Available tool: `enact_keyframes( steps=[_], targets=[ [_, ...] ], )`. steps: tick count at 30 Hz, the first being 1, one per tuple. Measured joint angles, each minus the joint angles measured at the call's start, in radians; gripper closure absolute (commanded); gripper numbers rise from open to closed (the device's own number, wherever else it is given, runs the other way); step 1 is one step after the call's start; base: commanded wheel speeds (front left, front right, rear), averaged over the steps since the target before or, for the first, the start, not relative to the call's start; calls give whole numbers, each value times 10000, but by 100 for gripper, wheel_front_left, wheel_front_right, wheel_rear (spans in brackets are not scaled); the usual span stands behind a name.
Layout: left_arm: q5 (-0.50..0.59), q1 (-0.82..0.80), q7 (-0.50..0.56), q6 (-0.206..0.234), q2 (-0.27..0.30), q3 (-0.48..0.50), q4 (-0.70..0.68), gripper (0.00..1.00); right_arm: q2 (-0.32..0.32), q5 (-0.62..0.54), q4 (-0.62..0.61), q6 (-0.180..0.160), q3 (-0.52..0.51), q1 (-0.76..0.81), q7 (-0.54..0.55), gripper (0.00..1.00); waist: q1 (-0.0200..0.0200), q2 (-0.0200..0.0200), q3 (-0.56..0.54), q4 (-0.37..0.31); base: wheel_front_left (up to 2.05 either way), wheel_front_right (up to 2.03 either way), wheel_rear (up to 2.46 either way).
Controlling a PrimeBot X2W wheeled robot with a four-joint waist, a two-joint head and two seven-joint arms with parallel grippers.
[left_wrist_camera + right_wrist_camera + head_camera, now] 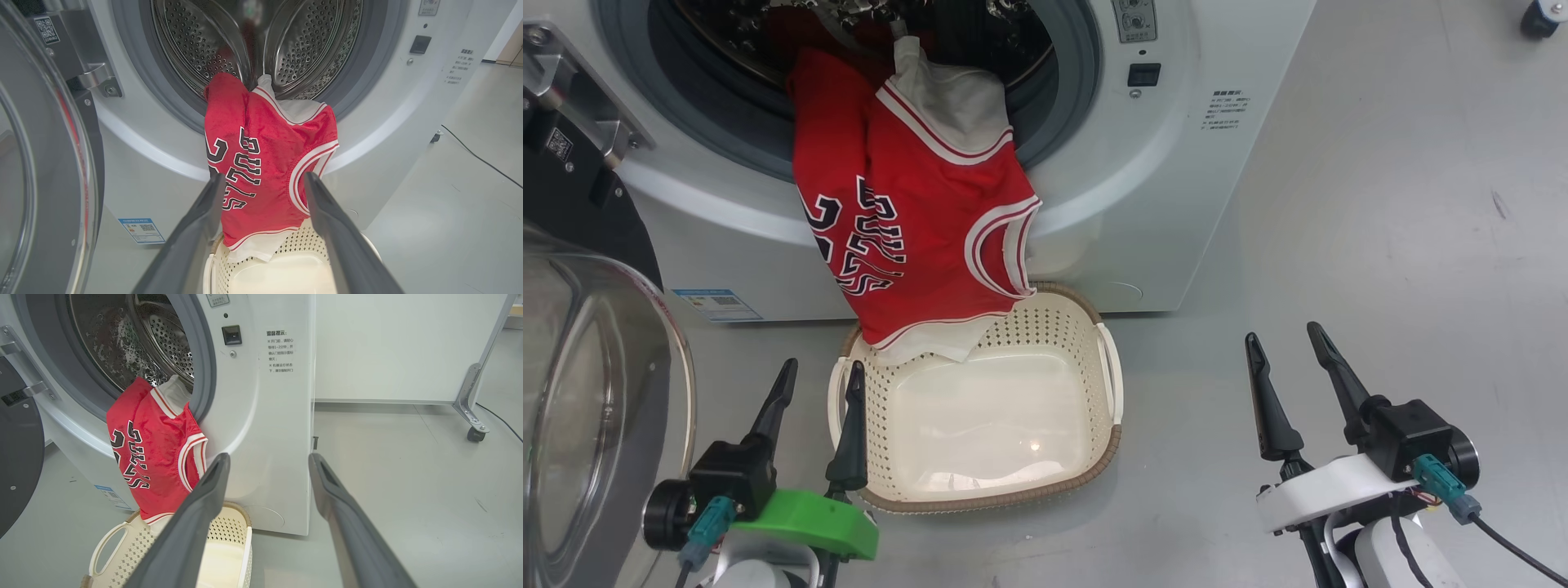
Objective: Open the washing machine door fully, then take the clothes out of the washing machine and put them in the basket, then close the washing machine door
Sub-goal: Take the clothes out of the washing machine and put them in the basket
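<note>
The white washing machine (1176, 188) stands with its door (596, 392) swung open at the left; the door (41, 171) edges the left wrist view. A red jersey, the clothes (907, 229), hangs from the drum mouth over the gasket, its hem dipping into the cream basket (1013, 482) on the floor below. The clothes (261, 163) and basket (286, 277) lie straight ahead of my left gripper (263, 179). My left gripper (821, 371) is open and empty at the basket's left rim. My right gripper (1286, 336) is open and empty over bare floor to the right. The right wrist view shows the clothes (151, 453) and basket (229, 539).
A blue label (717, 304) marks the washer's lower front. Grey floor (1380, 245) spreads to the right. A white panel on a castor (474, 435) stands behind the washer, with a cable (478, 157) trailing on the floor.
</note>
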Motion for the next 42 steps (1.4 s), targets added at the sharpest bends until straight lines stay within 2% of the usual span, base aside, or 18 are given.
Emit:
enact_keyframes(
  steps=[19, 26, 36, 42],
  targets=[
    [12, 310, 58, 123, 150, 23, -763, 0, 17, 0, -130, 12, 27, 35, 2, 0, 0, 0, 208, -99, 0, 0, 0],
    [-21, 252, 426, 54, 146, -50, -807, 0, 27, -63, -322, 12, 142, 17, 2, 0, 0, 0, 533, -245, 0, 0, 0],
    [-115, -1183, 920, -115, 222, 31, -374, 0, 40, -107, -556, 21, 290, -349, 2, 0, 0, 0, 1269, -657, 0, 0, 0],
    [-159, -2088, 1569, -242, 435, 73, 395, 0, 48, -98, -656, 21, 458, -660, 0, 0, 0, 0, 1706, -1114, 0, 0, 0]
  ],
)
